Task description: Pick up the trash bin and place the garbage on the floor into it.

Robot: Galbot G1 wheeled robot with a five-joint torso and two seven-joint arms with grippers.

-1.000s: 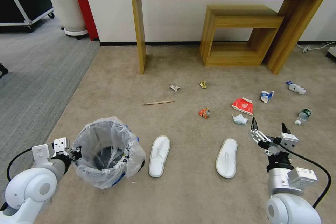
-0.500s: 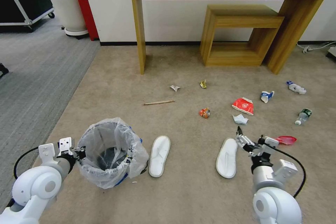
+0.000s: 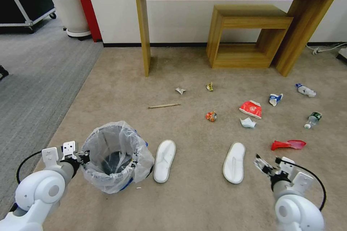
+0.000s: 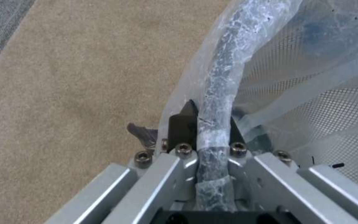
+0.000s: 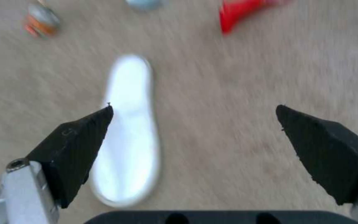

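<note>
Head view: trash bin (image 3: pixel 114 157) stands on the carpet; left tool (image 3: pixel 84 158) sits at its rim on the side away from the slippers. All litter lies outside the bin: near slipper (image 3: pixel 164 160) just beside it, far slipper (image 3: pixel 234 162), red bottle (image 3: pixel 288 144), carton (image 3: pixel 251 108), stick (image 3: pixel 163 106) well apart. Right tool (image 3: pixel 270 165) hangs beyond the far slipper.

Left wrist view: left tool clamped on the bagged rim (image 4: pixel 218 102). Judged: bin gripped, collecting not begun.

Right wrist view: right tool (image 5: pixel 195 137) spread wide, empty, over the far slipper.
</note>
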